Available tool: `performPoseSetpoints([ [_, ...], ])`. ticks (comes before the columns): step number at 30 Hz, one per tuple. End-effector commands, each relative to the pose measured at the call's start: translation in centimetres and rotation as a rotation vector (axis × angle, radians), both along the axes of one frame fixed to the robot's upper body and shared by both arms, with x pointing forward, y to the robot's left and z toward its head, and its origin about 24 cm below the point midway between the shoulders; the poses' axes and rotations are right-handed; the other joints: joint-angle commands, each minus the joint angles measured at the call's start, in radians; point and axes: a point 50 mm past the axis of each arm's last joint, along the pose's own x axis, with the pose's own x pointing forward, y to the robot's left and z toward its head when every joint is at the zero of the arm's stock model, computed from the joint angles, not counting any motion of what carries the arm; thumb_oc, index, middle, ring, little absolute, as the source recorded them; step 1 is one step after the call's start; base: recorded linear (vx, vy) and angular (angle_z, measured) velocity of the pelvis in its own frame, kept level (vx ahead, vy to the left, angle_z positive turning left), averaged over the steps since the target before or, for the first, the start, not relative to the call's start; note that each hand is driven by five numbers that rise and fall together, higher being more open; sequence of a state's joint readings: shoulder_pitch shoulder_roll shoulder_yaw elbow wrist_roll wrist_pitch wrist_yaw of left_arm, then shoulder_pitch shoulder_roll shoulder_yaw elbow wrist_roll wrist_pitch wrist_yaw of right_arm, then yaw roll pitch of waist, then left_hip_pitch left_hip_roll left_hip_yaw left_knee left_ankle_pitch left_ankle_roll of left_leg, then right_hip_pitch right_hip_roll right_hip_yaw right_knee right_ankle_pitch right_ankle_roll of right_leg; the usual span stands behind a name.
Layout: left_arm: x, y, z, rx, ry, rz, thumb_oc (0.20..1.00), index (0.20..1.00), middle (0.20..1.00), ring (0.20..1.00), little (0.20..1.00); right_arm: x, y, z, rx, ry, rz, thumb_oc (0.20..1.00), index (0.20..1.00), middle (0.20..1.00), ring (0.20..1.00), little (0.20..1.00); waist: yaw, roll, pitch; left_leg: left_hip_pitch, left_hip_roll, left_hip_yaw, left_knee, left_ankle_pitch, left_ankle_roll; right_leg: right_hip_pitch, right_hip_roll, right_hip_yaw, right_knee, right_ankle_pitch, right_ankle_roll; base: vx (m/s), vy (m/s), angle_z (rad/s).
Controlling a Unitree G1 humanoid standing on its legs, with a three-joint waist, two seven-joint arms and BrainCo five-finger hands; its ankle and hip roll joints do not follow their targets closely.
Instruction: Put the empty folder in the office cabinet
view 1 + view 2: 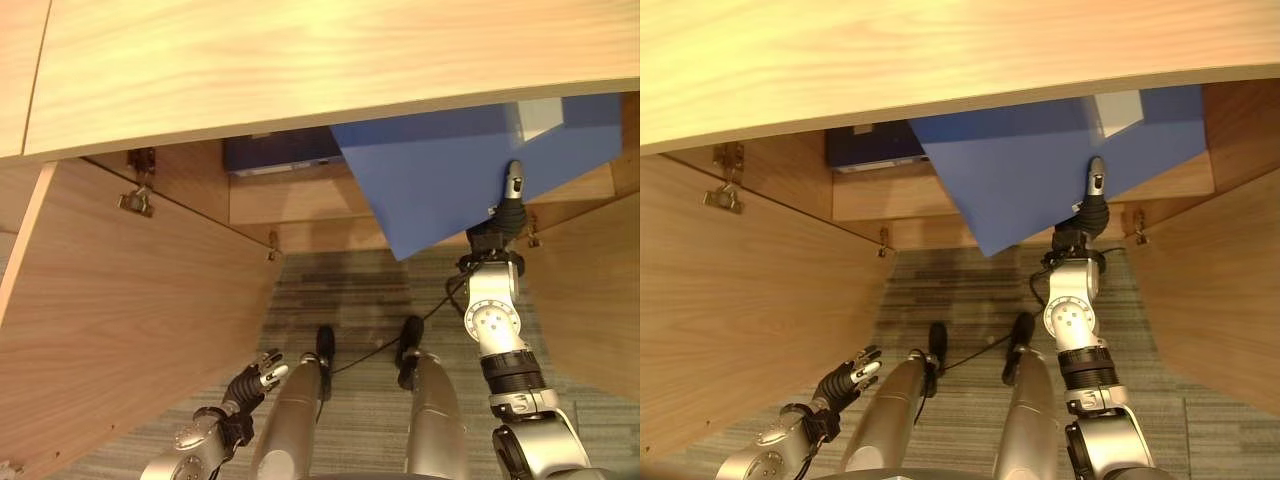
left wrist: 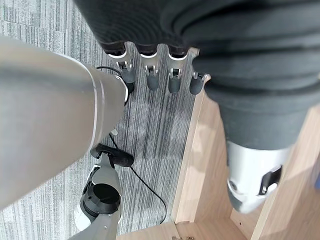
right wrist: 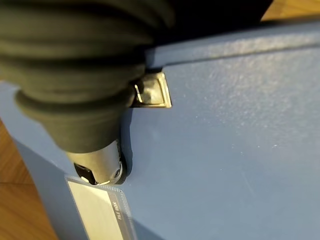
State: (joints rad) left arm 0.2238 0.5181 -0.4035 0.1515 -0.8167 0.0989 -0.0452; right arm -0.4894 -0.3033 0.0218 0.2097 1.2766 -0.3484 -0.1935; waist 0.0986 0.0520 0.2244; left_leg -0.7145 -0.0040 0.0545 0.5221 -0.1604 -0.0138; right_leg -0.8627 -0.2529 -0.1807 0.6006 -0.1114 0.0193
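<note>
Low beside the open left cabinet door (image 1: 120, 330), the robot's left hand (image 1: 262, 376) hangs idle over the grey striped carpet (image 1: 345, 290), its dark-tipped fingers (image 2: 150, 75) hanging loose and straight with nothing in them, as the left wrist view confirms. Further ahead, the right hand (image 1: 508, 215) reaches up to the blue folder (image 1: 450, 170), which is tilted at the mouth of the wooden office cabinet (image 1: 300, 60), one corner pointing down toward the carpet and its upper part tucked beneath the cabinet's light wood top panel. A white spine label (image 1: 1118, 108) shows on the folder's upper right edge. One silver finger (image 1: 1096, 180) lies against the folder's blue face in the head views; the right wrist view shows the dark ribbed cover pressed to the blue surface beside a small metal corner fitting (image 3: 152, 90) and the label, but the rest of the hand is hidden there, so whether it grips the folder cannot be told. Behind the folder, a dark blue box-like object (image 1: 280, 152) sits on the cabinet's inner shelf (image 1: 290, 200). At right, the other cabinet door (image 1: 590, 300) also stands open, with metal hinges (image 1: 138, 190) visible on the left side.
</note>
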Motion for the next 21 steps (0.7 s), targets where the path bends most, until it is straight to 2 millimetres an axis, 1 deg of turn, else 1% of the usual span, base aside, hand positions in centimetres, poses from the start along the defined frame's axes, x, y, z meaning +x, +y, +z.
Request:
performPoseSetpoints([
  [1, -0.6, -0.3, 0.7, 0.009, -0.026, -0.031, 1.0, 1.0, 1.0, 1.0, 1.0, -0.4, -1.5, 7.8, -0.061, -0.32, -0.099, 0.2, 0.2, 0.2, 0.2, 0.2, 0.012, -0.001, -0.098, -0.04, 0.018, 0.001, 0.025, -0.048, 0.017, 0.049, -0.062, 0.046, 0.025, -0.055, 0.026, 0.04, 0.001, 0.06],
  [5, -0.5, -0.7, 0.7, -0.003, -0.02, -0.053, 1.0, 1.0, 1.0, 1.0, 1.0, 0.5, -3.2, 9.8, 0.003, -0.336, -0.169, 0.2, 0.2, 0.2, 0.2, 0.2, 0.034, -0.004, -0.126, -0.073, 0.009, -0.006, 0.056, -0.057, 0.015, 0.018, -0.079, 0.042, 0.075, -0.086, 0.016, 0.05, 0.001, 0.11],
  [7, -0.5, -0.7, 0.8, -0.002, -0.022, -0.066, 1.0, 1.0, 1.0, 1.0, 1.0, 1.6, -4.3, 11.1, 0.014, -0.303, -0.211, 0.2, 0.2, 0.2, 0.2, 0.2, 0.048, -0.013, -0.14, -0.096, 0.002, -0.009, 0.067, -0.059, 0.014, -0.003, -0.087, 0.047, 0.099, -0.098, 0.012, 0.03, 0.004, 0.08],
  [8, -0.4, -0.5, 1.0, 0.005, -0.025, -0.07, 1.0, 1.0, 1.0, 1.0, 1.0, 2.6, -5.4, 12.4, -0.022, -0.247, -0.255, 0.2, 0.2, 0.2, 0.2, 0.2, 0.061, -0.022, -0.15, -0.119, 0.0, -0.009, 0.087, -0.063, 0.014, -0.029, -0.096, 0.057, 0.128, -0.111, 0.006, 0.03, 0.003, 0.06],
  [10, -0.1, -0.7, 1.2, 0.0, -0.037, -0.073, 1.0, 1.0, 1.0, 1.0, 1.0, 2.9, -5.8, 13.3, -0.031, -0.239, -0.266, 0.2, 0.2, 0.2, 0.2, 0.2, 0.064, -0.022, -0.15, -0.133, -0.001, -0.006, 0.099, -0.067, 0.014, -0.045, -0.099, 0.065, 0.144, -0.12, 0.002, 0.02, 0.0, 0.15],
  [11, 0.1, -0.9, 1.7, -0.011, -0.056, -0.086, 1.0, 1.0, 1.0, 1.0, 1.0, 2.8, -6.2, 13.9, -0.014, -0.254, -0.277, 0.2, 0.2, 0.2, 0.2, 0.2, 0.068, -0.02, -0.154, -0.145, -0.004, -0.009, 0.12, -0.073, 0.014, -0.055, -0.106, 0.072, 0.163, -0.136, -0.008, 0.02, -0.004, 0.11],
  [12, 0.1, -0.9, 1.8, -0.01, -0.057, -0.087, 1.0, 1.0, 1.0, 1.0, 1.0, 2.8, -6.2, 13.9, -0.013, -0.255, -0.278, 0.2, 0.2, 0.2, 0.2, 0.2, 0.069, -0.022, -0.155, -0.149, -0.004, -0.009, 0.124, -0.076, 0.014, -0.059, -0.107, 0.073, 0.169, -0.14, -0.008, 0.02, -0.007, 0.06],
  [15, 0.2, -0.8, 2.1, -0.018, -0.068, -0.085, 1.0, 1.0, 1.0, 1.0, 1.0, 2.5, -7.9, 14.3, 0.069, -0.264, -0.34, 0.2, 0.2, 0.2, 0.2, 0.2, 0.081, -0.028, -0.174, -0.179, -0.011, -0.012, 0.162, -0.086, 0.015, -0.081, -0.119, 0.086, 0.21, -0.171, -0.026, 0.03, -0.008, 0.07],
  [18, 0.4, -0.8, 2.4, -0.016, -0.077, -0.081, 1.0, 1.0, 1.0, 1.0, 1.0, 2.8, -9.8, 13.9, 0.112, -0.178, -0.409, 0.2, 0.2, 0.2, 0.2, 0.2, 0.089, -0.038, -0.19, -0.206, -0.013, -0.02, 0.2, -0.098, 0.017, -0.11, -0.126, 0.1, 0.259, -0.203, -0.045, 0.03, -0.019, 0.07],
  [19, 0.5, -0.7, 2.5, -0.011, -0.08, -0.078, 1.0, 1.0, 1.0, 1.0, 1.0, 2.9, -10.5, 14.0, 0.128, -0.149, -0.433, 0.2, 0.2, 0.2, 0.2, 0.2, 0.091, -0.04, -0.196, -0.215, -0.011, -0.021, 0.211, -0.102, 0.017, -0.119, -0.13, 0.103, 0.272, -0.211, -0.05, 0.03, -0.016, 0.07],
  [20, 0.5, -0.8, 2.6, -0.011, -0.084, -0.077, 1.0, 1.0, 1.0, 1.0, 1.0, 2.9, -11.1, 14.7, 0.136, -0.136, -0.45, 0.2, 0.2, 0.2, 0.2, 0.2, 0.093, -0.042, -0.201, -0.231, -0.011, -0.024, 0.23, -0.109, 0.017, -0.136, -0.131, 0.108, 0.291, -0.224, -0.056, 0.01, -0.015, 0.05],
  [21, 0.6, -0.7, 2.7, -0.008, -0.086, -0.077, 1.0, 1.0, 1.0, 1.0, 1.0, 2.8, -11.4, 14.8, 0.142, -0.121, -0.466, 0.2, 0.2, 0.2, 0.2, 0.2, 0.093, -0.042, -0.204, -0.235, -0.011, -0.025, 0.235, -0.112, 0.018, -0.137, -0.131, 0.111, 0.295, -0.227, -0.059, 0.0, -0.014, 0.05],
])
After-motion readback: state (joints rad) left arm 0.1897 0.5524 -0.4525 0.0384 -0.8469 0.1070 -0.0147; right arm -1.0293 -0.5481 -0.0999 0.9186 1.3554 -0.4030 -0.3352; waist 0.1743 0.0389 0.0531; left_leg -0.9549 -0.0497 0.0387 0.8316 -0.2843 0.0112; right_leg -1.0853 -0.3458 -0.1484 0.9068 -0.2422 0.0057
